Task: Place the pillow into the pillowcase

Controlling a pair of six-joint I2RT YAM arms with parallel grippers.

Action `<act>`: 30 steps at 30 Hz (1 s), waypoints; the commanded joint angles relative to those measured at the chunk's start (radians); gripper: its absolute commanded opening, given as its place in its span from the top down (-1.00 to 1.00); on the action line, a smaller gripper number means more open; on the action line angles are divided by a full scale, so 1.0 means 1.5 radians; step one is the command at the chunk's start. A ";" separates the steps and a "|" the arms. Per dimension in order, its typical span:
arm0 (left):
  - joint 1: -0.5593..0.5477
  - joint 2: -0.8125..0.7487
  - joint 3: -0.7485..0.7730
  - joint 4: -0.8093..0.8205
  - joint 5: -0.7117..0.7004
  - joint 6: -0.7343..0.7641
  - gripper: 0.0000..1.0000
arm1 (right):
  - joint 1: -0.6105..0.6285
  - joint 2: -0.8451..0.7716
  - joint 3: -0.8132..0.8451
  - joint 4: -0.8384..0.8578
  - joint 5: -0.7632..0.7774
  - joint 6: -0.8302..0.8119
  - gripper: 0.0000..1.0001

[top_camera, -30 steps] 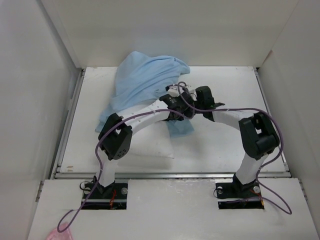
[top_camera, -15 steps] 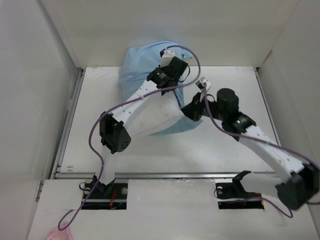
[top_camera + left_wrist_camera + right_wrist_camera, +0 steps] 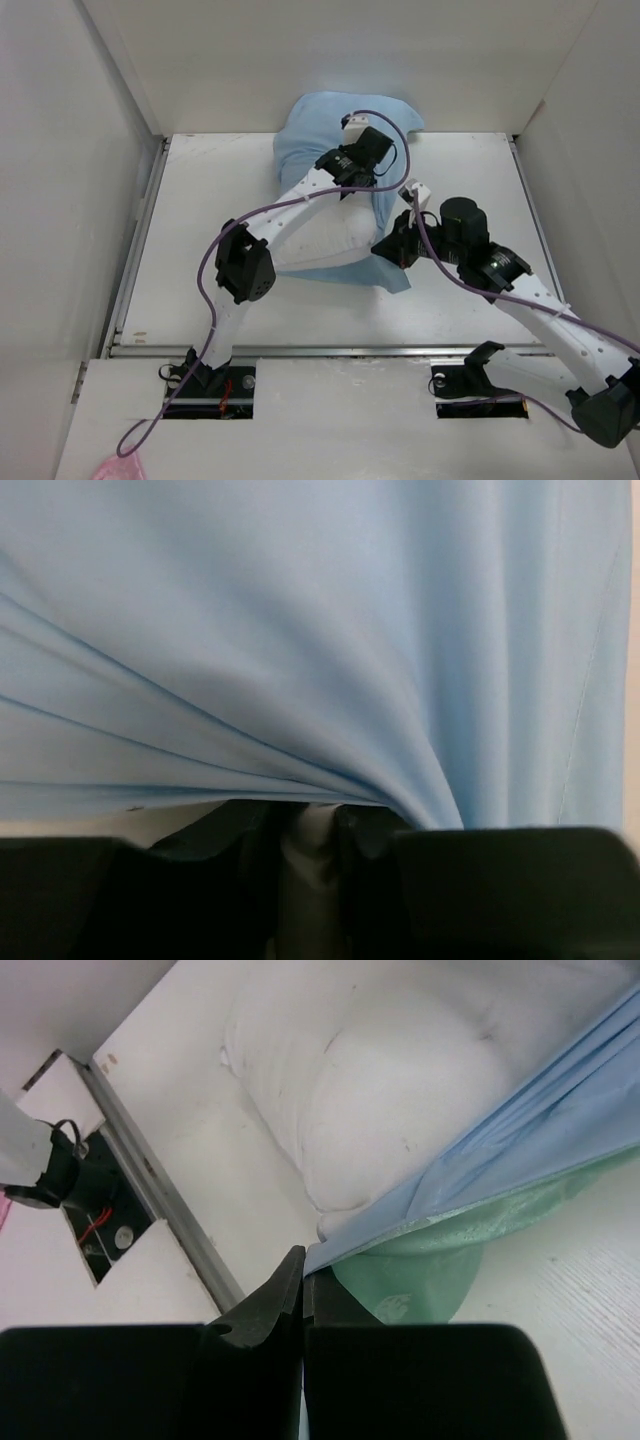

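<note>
The light blue pillowcase (image 3: pixel 330 115) is bunched up at the back middle of the table, and its lower part lies under the white pillow (image 3: pixel 325 240). My left gripper (image 3: pixel 385 148) is raised at the case's top and slightly open at a fold of it; blue cloth (image 3: pixel 300 630) fills that wrist view, hanging over the jaws (image 3: pixel 308 815). My right gripper (image 3: pixel 382 246) is shut on the case's near edge (image 3: pixel 345 1245), where the sea-green face (image 3: pixel 420 1270) shows. The pillow (image 3: pixel 380 1090) lies partly on the blue cloth, its near end bare.
White walls close in the table on the left, right and back. A metal rail (image 3: pixel 340 350) runs along the near edge, seen also in the right wrist view (image 3: pixel 150 1170). Purple cables loop off both arms. A pink object (image 3: pixel 115 468) lies at bottom left.
My left arm has lifted the pillowcase up and toward the back right. My right arm has stretched out and shut its jaws on the case's near edge by the pillow.
</note>
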 commanded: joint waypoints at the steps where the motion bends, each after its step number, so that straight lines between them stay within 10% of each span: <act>1: 0.024 -0.002 -0.019 0.155 -0.009 -0.018 0.55 | 0.017 -0.065 0.014 -0.040 -0.068 0.023 1.00; 5: 0.009 -0.079 -0.129 0.149 0.037 0.023 -0.84 | 0.011 -0.102 0.046 -0.164 0.132 0.051 1.00; 6: -0.011 -0.134 -0.164 0.149 0.047 0.046 -0.98 | 0.011 -0.111 0.054 -0.185 0.174 0.051 0.53; 11: -0.056 -0.345 -0.426 0.141 0.118 0.086 -0.98 | 0.005 -0.111 0.086 -0.251 0.377 0.082 -0.83; 20: -0.017 -0.704 -0.632 0.085 -0.001 -0.082 -0.98 | 0.052 0.086 0.208 -0.193 0.378 0.010 -1.00; 30: 0.217 -0.743 -0.748 0.005 -0.057 -0.219 -0.98 | 0.215 0.594 0.668 -0.332 0.532 0.117 -1.00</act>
